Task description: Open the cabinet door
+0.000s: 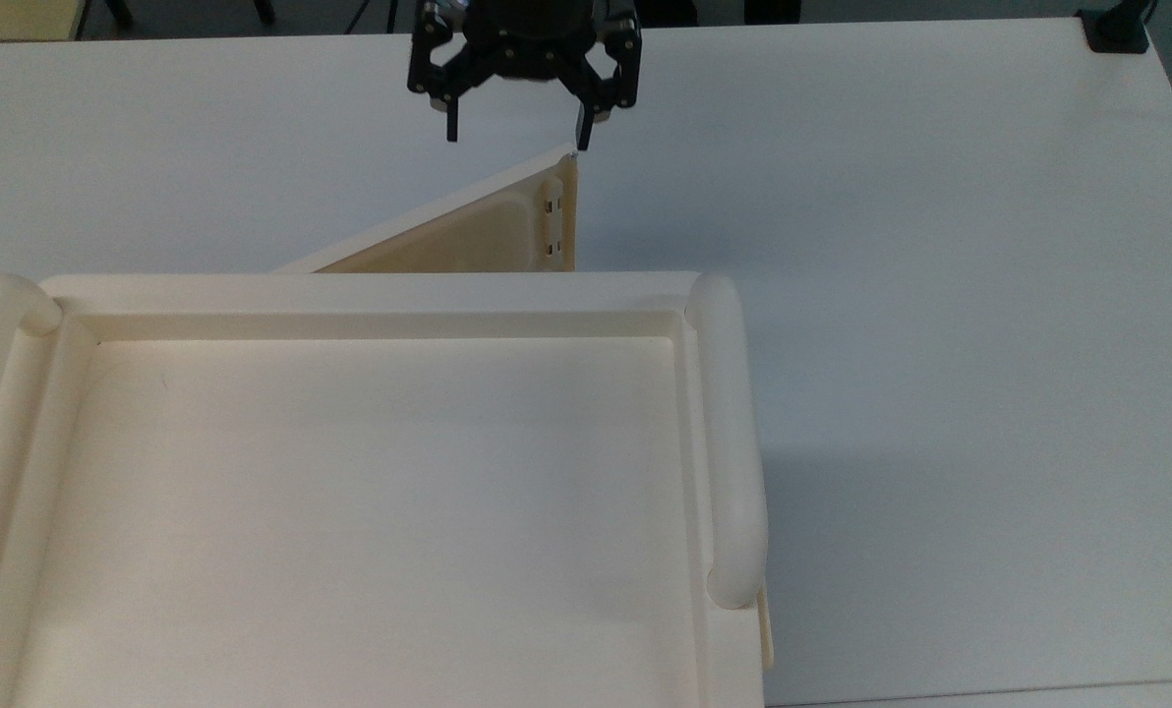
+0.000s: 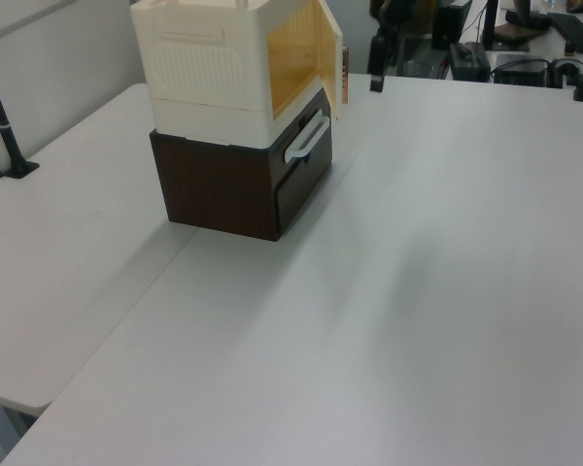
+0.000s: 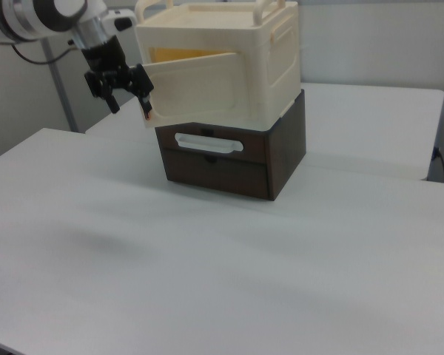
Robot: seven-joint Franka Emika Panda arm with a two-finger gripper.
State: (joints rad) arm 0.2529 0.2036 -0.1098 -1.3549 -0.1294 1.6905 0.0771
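The cream cabinet (image 1: pixel 370 293) with its recessed tray top and tubular rails sits low in the top view. It stands on a dark base in the left view (image 2: pixel 204 68) and the right view (image 3: pixel 274 52). Its door (image 1: pixel 468 231) hangs swung out at an angle, hinged at the top view's left. Small fittings show near its free edge, and the orange interior shows behind the door (image 2: pixel 327 53) in the left view. My gripper (image 1: pixel 517 130) is open just beyond the door's free edge. One fingertip (image 1: pixel 582 136) is right at the door's upper corner, with nothing between the fingers. The gripper (image 3: pixel 127 100) is beside the door (image 3: pixel 207 87) in the right view.
A dark brown drawer unit (image 2: pixel 228 189) with a white handle (image 2: pixel 308 136) carries the cabinet. The white table (image 1: pixel 940 295) stretches wide around it. A black clamp (image 1: pixel 1117 29) sits at the table's far corner in the top view, and a cable post (image 2: pixel 10 136) stands at the left view's left.
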